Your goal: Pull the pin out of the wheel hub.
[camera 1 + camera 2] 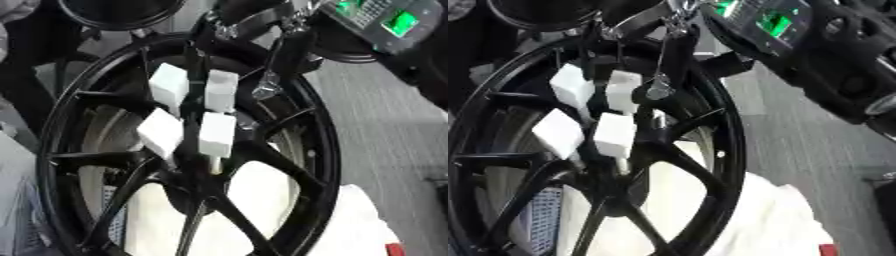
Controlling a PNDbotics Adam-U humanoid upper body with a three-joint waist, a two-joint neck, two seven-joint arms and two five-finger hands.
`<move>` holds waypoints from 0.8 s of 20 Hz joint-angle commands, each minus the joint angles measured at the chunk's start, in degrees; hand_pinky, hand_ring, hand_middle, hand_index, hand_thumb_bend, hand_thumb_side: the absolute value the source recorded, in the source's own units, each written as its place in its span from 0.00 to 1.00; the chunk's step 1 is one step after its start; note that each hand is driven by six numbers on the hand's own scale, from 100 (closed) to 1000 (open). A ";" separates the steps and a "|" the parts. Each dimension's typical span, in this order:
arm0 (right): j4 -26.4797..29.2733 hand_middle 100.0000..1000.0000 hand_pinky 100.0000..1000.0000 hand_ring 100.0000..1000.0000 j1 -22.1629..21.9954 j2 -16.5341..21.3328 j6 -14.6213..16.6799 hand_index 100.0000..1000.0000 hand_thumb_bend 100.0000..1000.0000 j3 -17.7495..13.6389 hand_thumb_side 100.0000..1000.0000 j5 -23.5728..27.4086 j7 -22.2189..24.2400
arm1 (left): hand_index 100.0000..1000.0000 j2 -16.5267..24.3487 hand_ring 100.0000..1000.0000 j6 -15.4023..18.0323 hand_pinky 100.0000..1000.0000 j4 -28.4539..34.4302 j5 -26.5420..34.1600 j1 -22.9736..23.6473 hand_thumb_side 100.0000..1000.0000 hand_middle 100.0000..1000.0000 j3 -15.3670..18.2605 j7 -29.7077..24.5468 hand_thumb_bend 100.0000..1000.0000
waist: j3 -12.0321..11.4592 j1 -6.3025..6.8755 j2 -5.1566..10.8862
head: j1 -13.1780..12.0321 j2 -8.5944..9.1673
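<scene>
Reaching down from the top, my right hand has its black, clear-tipped fingers by the white pin heads at the wheel hub. A pale pin pokes out just below one of the white heads, long axis running toward the hub; can't tell if I'm actually pinching it.

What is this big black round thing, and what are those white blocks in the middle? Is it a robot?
Yes, it is. Both pictures come from the two eyes in the robot's head, looking down, so they nearly match. The big black spoked metal wheel lies on a white cloth. The robot's black right hand reaches to the wheel's middle. A small pale pin sticks out just under one of the white blocks, which are pin heads. I cannot tell if it is gripped. The left hand is not in the pictures.
</scene>
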State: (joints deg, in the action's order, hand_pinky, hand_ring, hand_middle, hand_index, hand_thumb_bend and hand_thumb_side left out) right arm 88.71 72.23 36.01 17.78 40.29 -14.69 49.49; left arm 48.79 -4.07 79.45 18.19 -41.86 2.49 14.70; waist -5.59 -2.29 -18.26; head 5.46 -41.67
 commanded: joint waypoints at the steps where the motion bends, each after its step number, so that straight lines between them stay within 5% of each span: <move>1: -0.59 0.81 0.91 0.89 0.90 0.67 3.24 0.83 0.18 -0.42 0.02 -0.42 2.47 | 0.93 1.57 0.84 0.04 0.80 1.05 0.38 -0.88 0.49 0.84 0.88 0.32 0.76 | -0.15 0.27 0.87 | 0.17 0.69; 16: -3.04 0.79 0.91 0.88 0.04 0.81 5.39 0.81 0.19 0.73 0.00 -1.78 2.47 | 0.93 1.11 0.84 -0.06 0.80 1.38 0.90 -0.98 0.49 0.84 1.04 0.84 0.74 | -0.37 0.16 0.50 | 0.02 1.28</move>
State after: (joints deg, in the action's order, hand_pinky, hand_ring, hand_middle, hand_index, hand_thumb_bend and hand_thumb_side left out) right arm 85.73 71.47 36.01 19.04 41.67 -15.99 48.23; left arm 48.31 -4.15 79.80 18.68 -41.89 2.70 15.27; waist -5.85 -2.42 -18.80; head 5.66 -41.15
